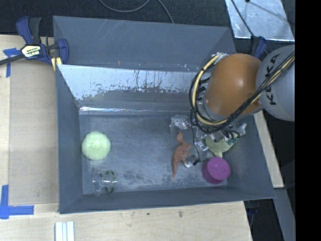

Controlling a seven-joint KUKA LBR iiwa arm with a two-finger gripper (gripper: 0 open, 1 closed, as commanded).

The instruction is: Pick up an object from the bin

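Nearest the front wall of the grey bin (70, 134), in the left corner of its floor, lies a small clear thing (104, 180), see-through with a faint green tint; what kind of thing it is I cannot tell. Along the same front edge but well apart, toward the right, sits a magenta cylinder (216, 169), its round face turned up. Just left of the cylinder and a little farther back is a brown toy figure (179, 153), thin and long, lying roughly front to back on the floor. At about that depth on the left side rests a pale green ball (96, 145), just behind the small clear thing and close to it. The tool (197, 150) is down low over the right part of the floor, just beside the brown toy figure's right side and just behind the magenta cylinder; whether it is spread or pressed together cannot be told, nor whether it touches the figure. Close behind it, partly under the wrist, lies a pale yellow-green scrap (218, 146). Above sits the arm's orange cover (233, 87), looped with cables.
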